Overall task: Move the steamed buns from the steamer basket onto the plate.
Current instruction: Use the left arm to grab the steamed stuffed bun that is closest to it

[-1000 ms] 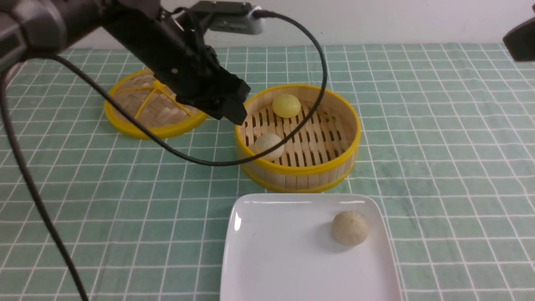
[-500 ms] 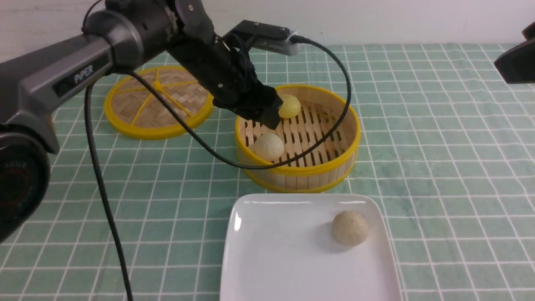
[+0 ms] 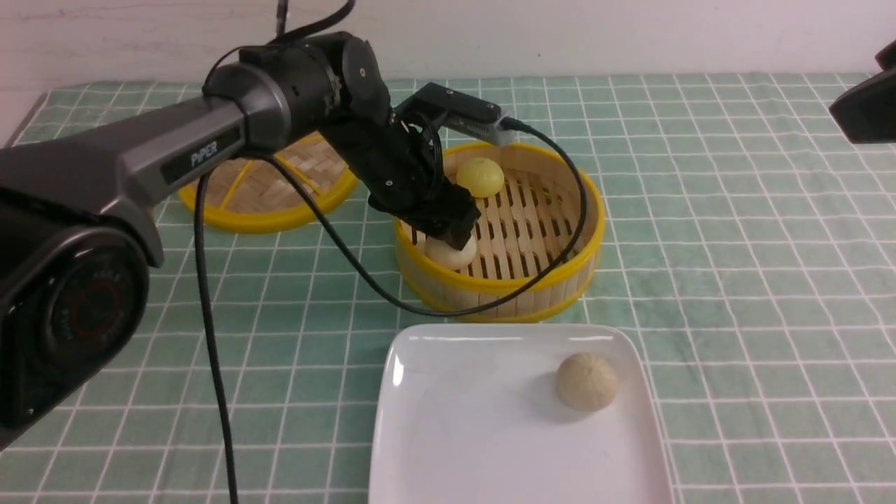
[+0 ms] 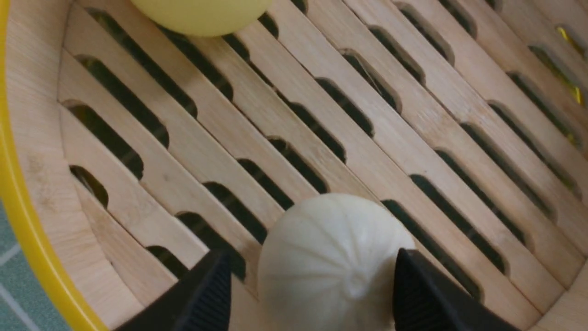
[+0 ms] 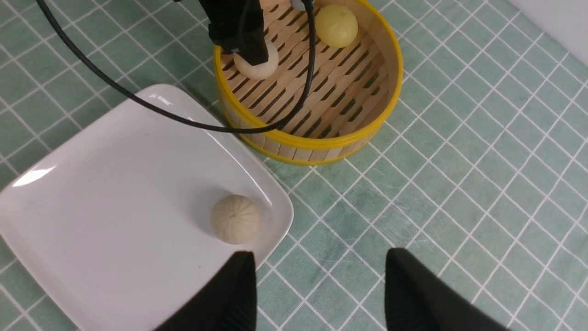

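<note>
1. Shows one beige bun (image 3: 586,381) resting on the plate (image 3: 455,420), a third done, with right gripper (image 5: 317,294) hanging above, spread open, empty
2. Finds left gripper (image 4: 310,276) down in the steamer basket (image 3: 504,287), open astride the pale bun (image 4: 330,248), nothing clamped yet
3. Leaves the yellow bun (image 3: 480,176) by the far wall, untouched

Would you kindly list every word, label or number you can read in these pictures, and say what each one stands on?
"PIPER": pale letters on a dark label on the left arm, front view.
Faint reddish marks on the round joint housing at that arm's near end: too blurred to read.
Nothing else in any of the three views carries readable text.
</note>
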You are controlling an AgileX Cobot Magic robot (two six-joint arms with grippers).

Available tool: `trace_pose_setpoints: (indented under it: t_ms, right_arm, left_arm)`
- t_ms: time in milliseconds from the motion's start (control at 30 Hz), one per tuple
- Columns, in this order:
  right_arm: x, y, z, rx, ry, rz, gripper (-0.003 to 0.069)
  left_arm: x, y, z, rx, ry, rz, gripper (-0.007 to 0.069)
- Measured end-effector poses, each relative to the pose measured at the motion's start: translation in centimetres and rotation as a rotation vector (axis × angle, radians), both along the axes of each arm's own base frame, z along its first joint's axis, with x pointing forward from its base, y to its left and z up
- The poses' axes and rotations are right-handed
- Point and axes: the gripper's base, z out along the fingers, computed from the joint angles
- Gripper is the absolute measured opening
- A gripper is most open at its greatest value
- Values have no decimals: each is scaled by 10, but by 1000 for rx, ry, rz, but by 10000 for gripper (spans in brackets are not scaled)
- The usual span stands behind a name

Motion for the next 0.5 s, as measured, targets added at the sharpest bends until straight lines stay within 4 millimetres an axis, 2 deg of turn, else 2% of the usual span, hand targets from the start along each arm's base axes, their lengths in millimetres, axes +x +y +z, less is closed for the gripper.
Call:
trace_pose_setpoints:
  t_ms: [100, 333, 400, 500]
  right_arm:
    - [0, 0, 0, 0, 0, 0, 390]
    - [0, 0, 0, 4, 3, 3, 390]
    - [0, 1, 0, 6, 3, 3, 390]
    - [0, 1, 0, 6, 3, 3, 390]
  left_arm:
    - [1, -2, -2, -1, -11, 0, 409]
    - [1, -4, -1, -13, -17, 3, 50]
    - [1, -4, 2, -12, -12, -2, 32]
    - [0, -5, 20, -9, -4, -25, 29]
